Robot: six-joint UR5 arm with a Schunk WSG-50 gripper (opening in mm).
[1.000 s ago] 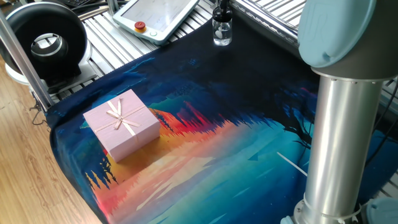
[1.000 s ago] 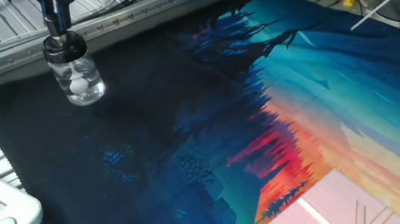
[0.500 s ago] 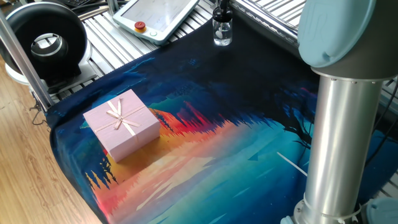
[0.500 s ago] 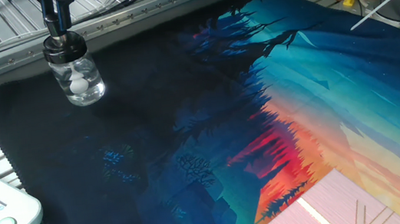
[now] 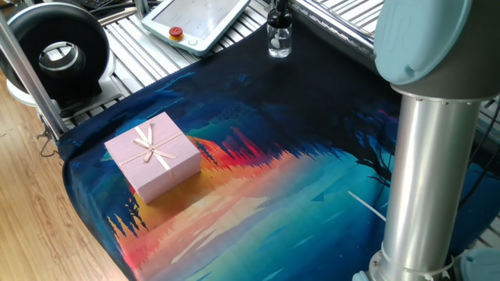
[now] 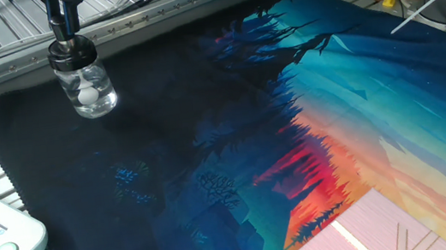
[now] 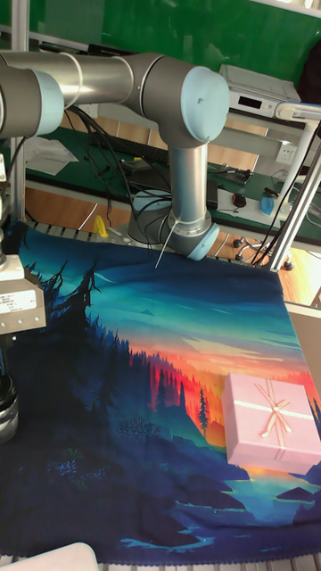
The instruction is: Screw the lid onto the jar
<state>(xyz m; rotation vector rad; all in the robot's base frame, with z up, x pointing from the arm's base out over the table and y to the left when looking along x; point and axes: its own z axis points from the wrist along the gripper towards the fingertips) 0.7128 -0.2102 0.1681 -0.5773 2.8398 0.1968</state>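
Jar: we see a tiny clear glass bottle (image 6: 90, 89) hanging upright above the dark far corner of the cloth, near the metal rail; a small white ball sits inside it.
Lid: we see a black cap (image 6: 73, 52) sitting on the neck of the jar, its narrow top reaching up into the gripper.
Gripper: we see a dark tool (image 6: 63, 10) directly above the jar, around the top of the lid; its fingers are closed on the lid, holding the jar up.
Arm: we see the silver and pale blue robot arm (image 7: 187, 161) rising from its base at the edge of the table.
Cloth: we see a printed mat (image 5: 305, 195) with a forest sunset in blue, orange and black covering the table.
Gift box: we see a pink box (image 5: 153, 155) with a ribbon bow, resting on the mat well apart from the jar.
Pendant: we see a white tablet with a red button (image 5: 199, 19) lying on the slatted metal just beside the mat.
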